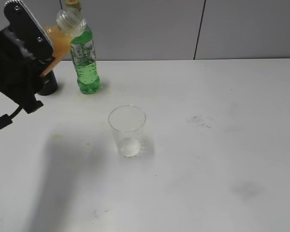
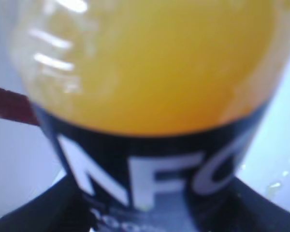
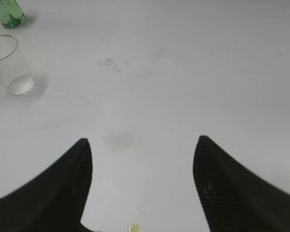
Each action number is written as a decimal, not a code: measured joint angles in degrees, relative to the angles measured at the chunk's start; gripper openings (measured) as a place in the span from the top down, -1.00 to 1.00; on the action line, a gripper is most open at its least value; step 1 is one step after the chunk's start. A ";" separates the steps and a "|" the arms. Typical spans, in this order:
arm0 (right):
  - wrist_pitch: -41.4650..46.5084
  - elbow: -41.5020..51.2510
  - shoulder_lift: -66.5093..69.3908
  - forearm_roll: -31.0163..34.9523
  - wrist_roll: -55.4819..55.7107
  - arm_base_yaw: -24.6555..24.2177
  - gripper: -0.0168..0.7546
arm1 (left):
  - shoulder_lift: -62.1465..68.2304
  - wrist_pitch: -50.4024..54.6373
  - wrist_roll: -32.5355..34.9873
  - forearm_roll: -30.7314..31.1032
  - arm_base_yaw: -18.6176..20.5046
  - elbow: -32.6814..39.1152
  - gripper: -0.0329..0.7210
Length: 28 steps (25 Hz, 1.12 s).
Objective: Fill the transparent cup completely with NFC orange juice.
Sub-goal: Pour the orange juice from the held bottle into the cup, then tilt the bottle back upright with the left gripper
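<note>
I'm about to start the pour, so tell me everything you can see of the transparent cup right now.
The transparent cup is a small clear tumbler, plastic by its look, slightly tapered and wider at the rim. It stands upright and empty on the white table, near the middle, with nothing touching it but the tabletop. The green bottle stands behind it to the left, well apart. The left gripper holds the tilted juice bottle up and to the left, not yet over the cup. No juice is in it.
</note>
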 joint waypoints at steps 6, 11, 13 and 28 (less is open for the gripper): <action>0.00 0.00 0.00 0.00 0.00 0.00 -0.36 | 0.14 -5.60 6.25 -1.81 -0.13 0.00 -0.36; 0.00 0.00 0.00 0.00 0.00 0.00 -0.35 | 1.84 -10.30 10.75 -2.25 -0.19 0.00 -0.36; 0.00 0.00 0.00 0.00 0.00 0.00 -0.35 | 1.96 -10.34 11.06 -2.44 -0.19 0.00 -0.36; 0.00 0.00 0.00 0.00 0.00 0.00 -0.35 | 10.01 -10.33 11.22 -2.39 -6.56 0.00 -0.36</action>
